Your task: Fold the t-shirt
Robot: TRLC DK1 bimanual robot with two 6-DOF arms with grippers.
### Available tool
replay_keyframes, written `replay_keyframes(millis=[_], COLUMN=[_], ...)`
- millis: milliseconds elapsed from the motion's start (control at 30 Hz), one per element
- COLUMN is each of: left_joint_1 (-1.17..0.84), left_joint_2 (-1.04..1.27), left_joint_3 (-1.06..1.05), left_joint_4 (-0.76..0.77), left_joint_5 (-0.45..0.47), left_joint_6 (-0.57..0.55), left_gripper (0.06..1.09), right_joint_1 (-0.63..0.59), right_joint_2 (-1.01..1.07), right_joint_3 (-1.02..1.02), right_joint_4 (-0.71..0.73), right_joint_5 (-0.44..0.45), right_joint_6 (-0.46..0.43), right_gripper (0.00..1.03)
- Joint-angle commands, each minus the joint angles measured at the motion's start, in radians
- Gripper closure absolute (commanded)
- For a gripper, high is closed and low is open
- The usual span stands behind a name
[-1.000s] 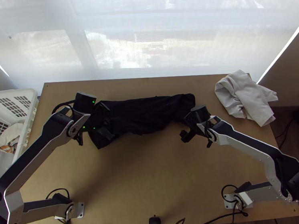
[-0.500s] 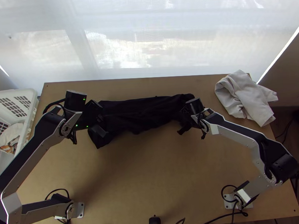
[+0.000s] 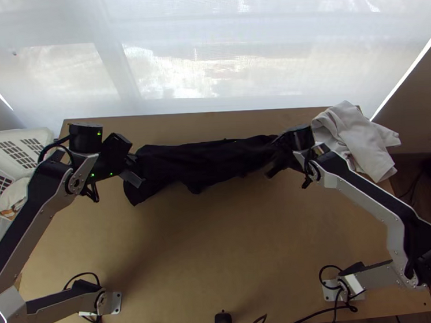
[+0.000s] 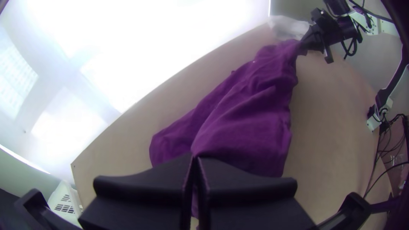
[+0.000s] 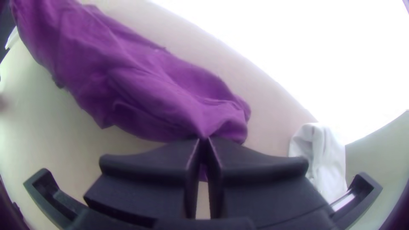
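two arms (image 3: 34,212), one t-shirt (image 3: 198,161), one basket (image 3: 17,136)

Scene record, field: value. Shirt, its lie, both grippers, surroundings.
item: t-shirt
location: far part of the table, running left to right
lie: long, narrow, creased strip; layer count cannot be told
left_gripper: shut on the shirt's left end
right_gripper: shut on the shirt, near its right end
other_cloth: pale cloth, bunched at the far right corner
basket: white, slotted, beside the table's left edge, cloth inside
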Motion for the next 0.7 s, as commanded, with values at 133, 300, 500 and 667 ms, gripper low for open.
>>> replay_keyframes(millis=[133,300,500,667], left_joint_1=[0.012,0.015,-0.017,-0.088], left_joint_2=[-0.082,-0.116,-0.182,-0.243], left_joint_3=[0.148,0.240,0.273,0.299], left_joint_4=[-0.018,-0.018,0.010,0.071], left_joint_5=[-0.010,-0.043,-0.106,-0.182], left_joint_6=[-0.026,-0.027,-0.026,-0.009], left_gripper=[1.05,1.05,1.05,1.05], right_joint_1=[-0.065,-0.092,-0.108,-0.103], right_joint_2=[-0.228,-0.311,-0.423,-0.521], right_joint_3=[0.171,0.261,0.290,0.290], right_joint_4=[-0.118,-0.161,-0.162,-0.144], right_joint_5=[0.002,0.002,0.013,0.031], right_joint_6=[-0.011,-0.004,-0.004,-0.019], right_gripper=[1.00,1.00,1.00,1.00])
